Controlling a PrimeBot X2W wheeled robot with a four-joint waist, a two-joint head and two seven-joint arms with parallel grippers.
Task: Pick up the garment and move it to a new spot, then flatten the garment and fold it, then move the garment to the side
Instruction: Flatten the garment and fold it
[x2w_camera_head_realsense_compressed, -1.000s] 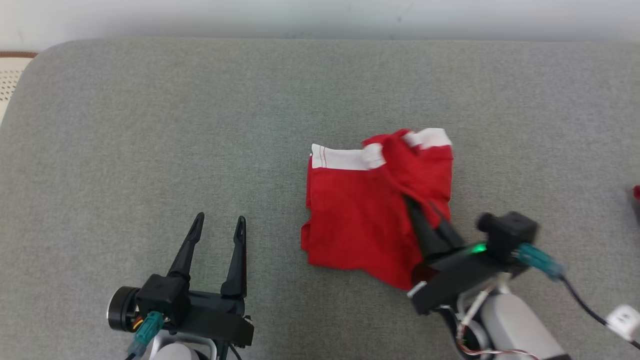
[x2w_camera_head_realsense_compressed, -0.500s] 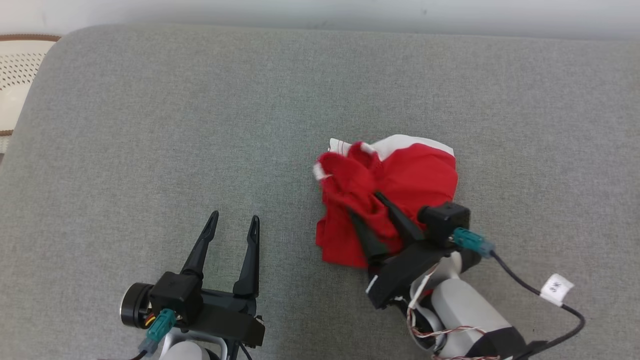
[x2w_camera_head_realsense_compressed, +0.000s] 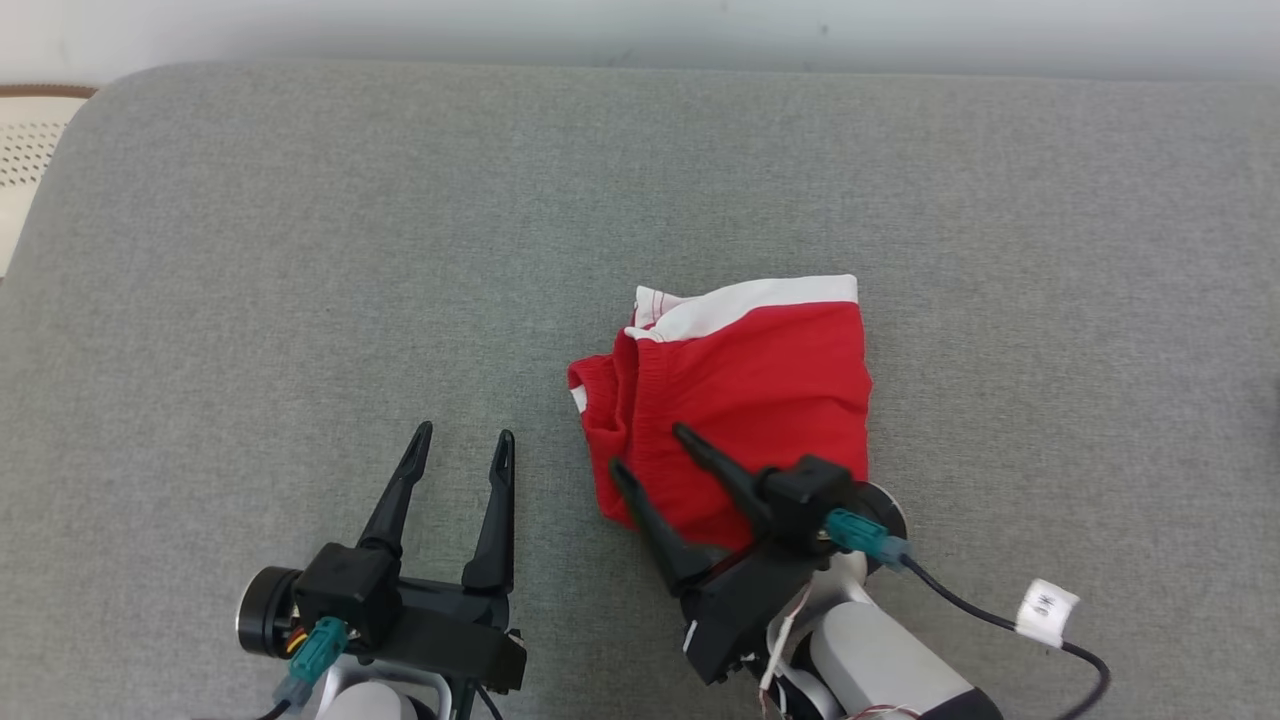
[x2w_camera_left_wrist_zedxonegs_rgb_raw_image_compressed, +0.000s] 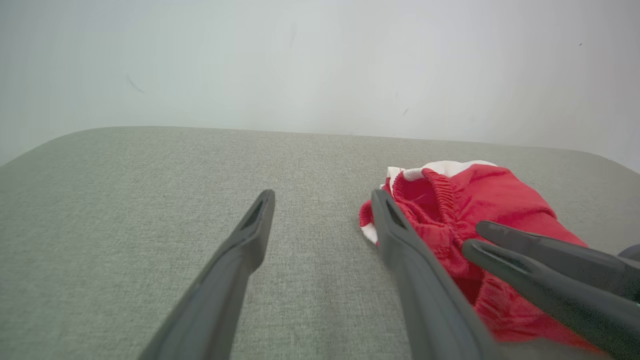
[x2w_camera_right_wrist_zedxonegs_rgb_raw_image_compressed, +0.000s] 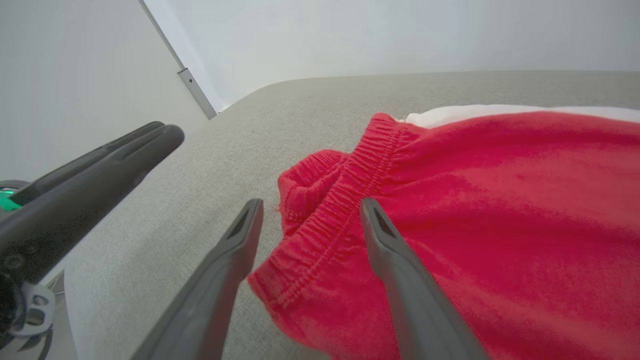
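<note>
OK, both grippers are open and neither one is holding anything. The right gripper (x2w_camera_head_realsense_compressed: 648, 449) is at the near-left corner of the garment (x2w_camera_head_realsense_compressed: 760, 390) with its jaws spread wide. In the right wrist view one finger (x2w_camera_right_wrist_zedxonegs_rgb_raw_image_compressed: 400, 270) lies over the red fabric and the other (x2w_camera_right_wrist_zedxonegs_rgb_raw_image_compressed: 220, 270) is over bare cushion just beside the hem. I can't tell if either one is touching the cloth.

The garment is red with a white band (x2w_camera_head_realsense_compressed: 770, 295) along its far edge. It lies loosely folded on the grey cushion (x2w_camera_head_realsense_compressed: 300, 250), a bit right of centre in the head view. Its elastic waistband (x2w_camera_right_wrist_zedxonegs_rgb_raw_image_compressed: 345, 190) is bunched up on the side facing my left arm.

The left gripper (x2w_camera_head_realsense_compressed: 465, 433) sits over bare cushion to the left of the garment, fingers pointing away from me and parted about as wide as the right. From the left wrist view, the cloth edge (x2w_camera_left_wrist_zedxonegs_rgb_raw_image_compressed: 367, 225) is just past its inner finger, not between the jaws.
</note>
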